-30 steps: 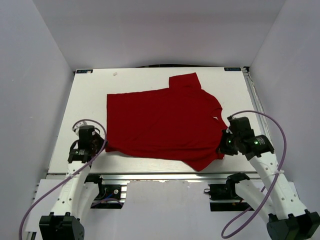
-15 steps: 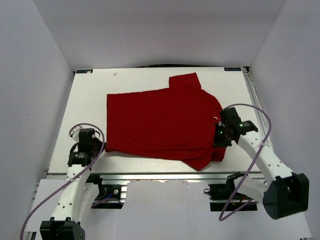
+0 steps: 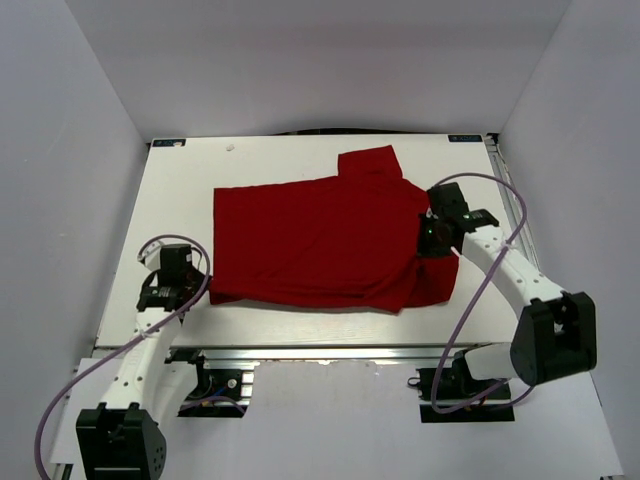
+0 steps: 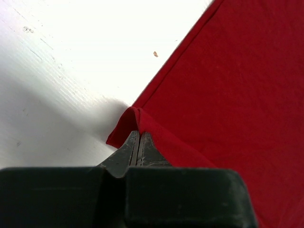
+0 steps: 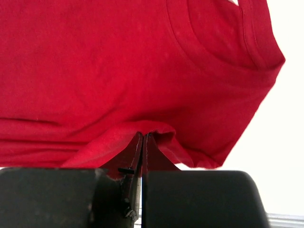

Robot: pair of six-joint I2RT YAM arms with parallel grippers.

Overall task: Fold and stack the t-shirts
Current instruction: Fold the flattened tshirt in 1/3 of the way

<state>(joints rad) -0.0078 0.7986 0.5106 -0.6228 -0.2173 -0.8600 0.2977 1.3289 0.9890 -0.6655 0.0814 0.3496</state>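
Note:
A plain red t-shirt (image 3: 320, 235) lies spread on the white table (image 3: 175, 190), one sleeve pointing to the far side. My left gripper (image 3: 205, 292) is at the shirt's near-left corner, shut on the hem there. In the left wrist view the corner of the t-shirt (image 4: 228, 95) rises in a small peak at the left gripper (image 4: 138, 135). My right gripper (image 3: 428, 245) is shut on the shirt's right side by the collar. In the right wrist view the t-shirt (image 5: 118, 71) hangs bunched from the right gripper (image 5: 144, 137).
Grey walls close in the table on the left, right and far sides. A metal rail (image 3: 330, 352) runs along the near edge above the arm bases. Bare white table (image 3: 490, 300) shows to the right of the shirt.
The right gripper has moved away from the near edge and leftward, dragging the shirt's near-right part up and over. The left gripper has shifted slightly, still holding the corner.

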